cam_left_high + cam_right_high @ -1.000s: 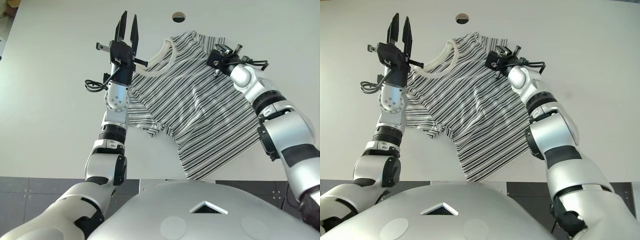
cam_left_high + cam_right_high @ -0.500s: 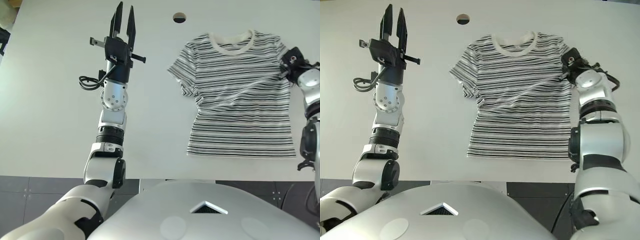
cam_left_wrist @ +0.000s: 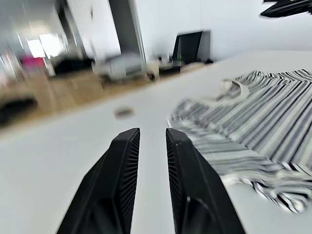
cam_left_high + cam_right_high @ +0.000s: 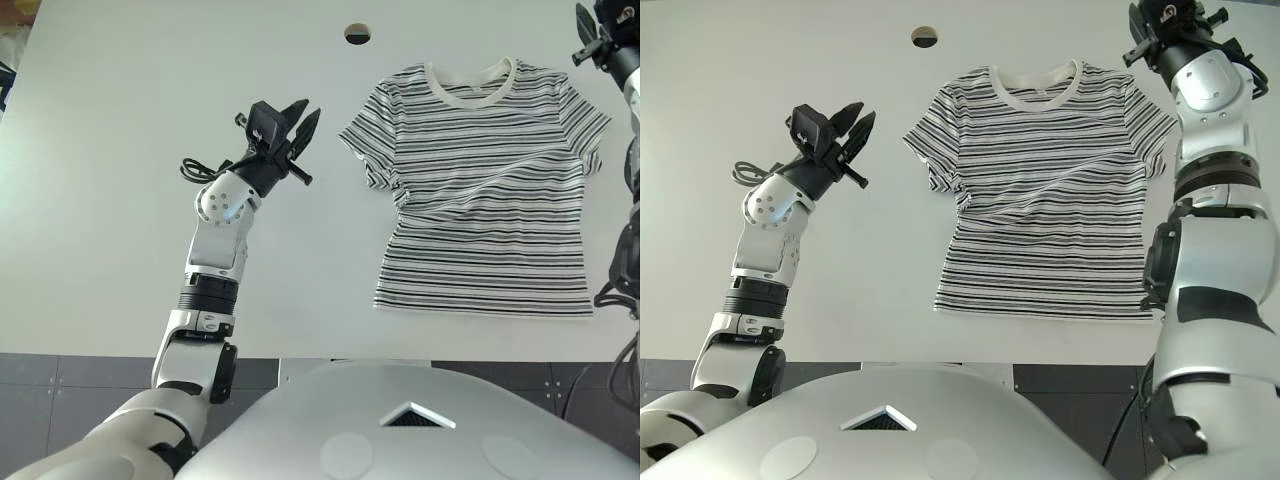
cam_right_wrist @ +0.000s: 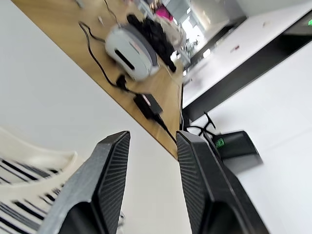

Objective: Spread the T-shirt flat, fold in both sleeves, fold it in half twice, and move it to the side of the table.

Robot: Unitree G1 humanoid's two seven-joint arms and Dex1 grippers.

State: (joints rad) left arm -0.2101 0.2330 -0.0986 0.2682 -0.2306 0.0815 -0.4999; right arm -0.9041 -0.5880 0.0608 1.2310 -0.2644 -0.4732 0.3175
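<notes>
Left of the flat T-shirt (image 4: 485, 190), the left gripper (image 4: 306, 110), like the right gripper (image 5: 153, 140), sits part-open, empty; best pinch 1 sleeve hem (image 4: 366, 168), fold squarely.

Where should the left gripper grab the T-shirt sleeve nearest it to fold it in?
Pinch the sleeve at its outer hem, coming in from the robot's left, low over the table. The T-shirt lies flat with that sleeve spread toward the open left gripper, its rumpled edge probably offering a lip.
</notes>
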